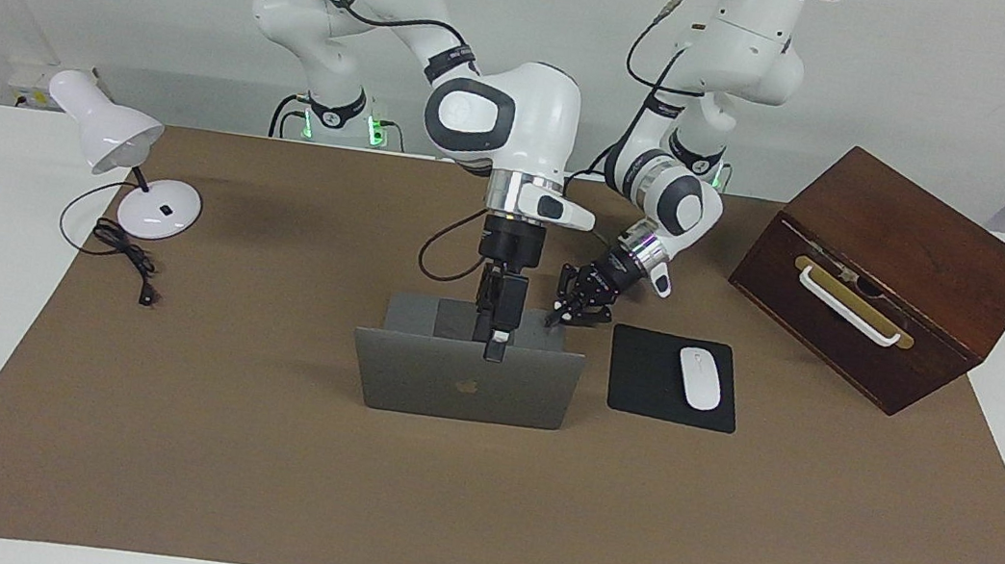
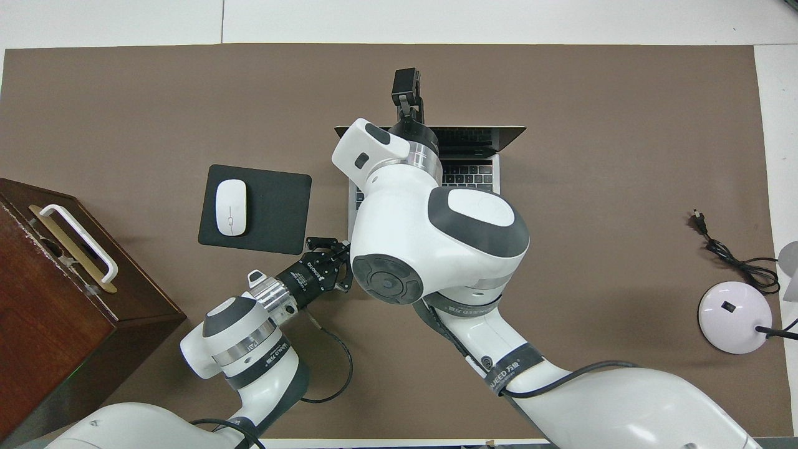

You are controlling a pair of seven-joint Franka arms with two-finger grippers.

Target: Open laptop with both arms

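Observation:
The silver-grey laptop stands open in the middle of the brown mat, its lid upright with the apple logo turned away from the robots. Its keyboard shows in the overhead view. My right gripper comes down from above and is open at the middle of the lid's top edge; it also shows in the overhead view. My left gripper is open, low at the corner of the laptop's base nearest the robots, toward the left arm's end. It also shows in the overhead view.
A black mouse pad with a white mouse lies beside the laptop, toward the left arm's end. A brown wooden box with a white handle stands beside the pad. A white desk lamp with its cord stands at the right arm's end.

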